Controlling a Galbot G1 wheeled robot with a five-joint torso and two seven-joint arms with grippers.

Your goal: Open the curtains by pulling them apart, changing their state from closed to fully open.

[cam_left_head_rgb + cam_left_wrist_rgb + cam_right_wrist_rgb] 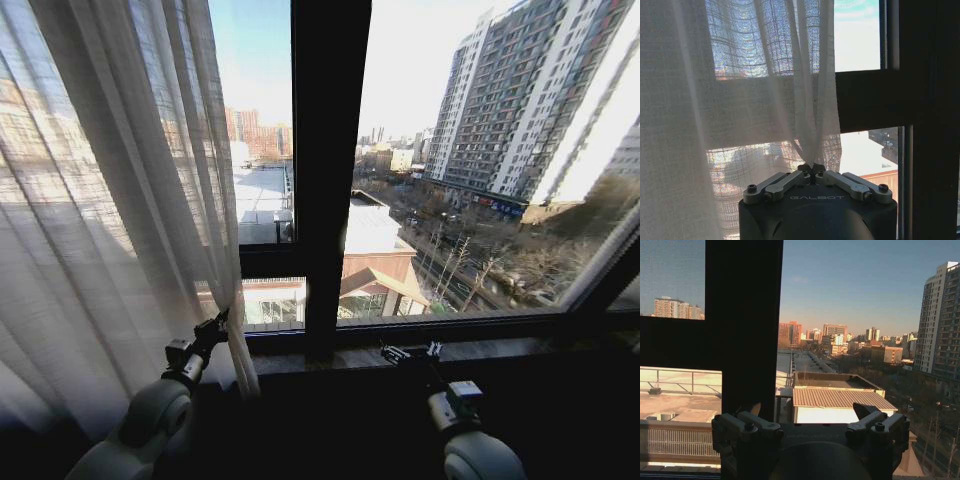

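We see one curtain panel (100,210) only, hanging on the left side of the head view and covering the left pane from the top edge down into shadow; its lower hem is lost in the dark below the sill. A second panel we cannot make out anywhere on the right, where the glass stands bare.

The left claw (215,328) sits at the panel's inner edge, low, just above sill height. In the left wrist view the left claw (812,169) is clenched on a gathered pinch of the sheer cloth (765,115), the folds fanning upward from between the closed tips. How much fabric lies inside the pinch is hidden by the tips themselves.

The right claw (408,352) hovers over the dark sill (500,348), right of the central window post (330,150) and well apart from the curtain. From its own wrist camera the right claw (810,425) stands released, fingers spread wide with nothing between them; one fingertip (865,410) shows against the rooftops, the other merges with the dark post (742,315).

Beyond the glass: low rooftops, a street with bare trees, a tall apartment block (520,100) at right. Both arms' lower parts are cut off by the bottom edge.
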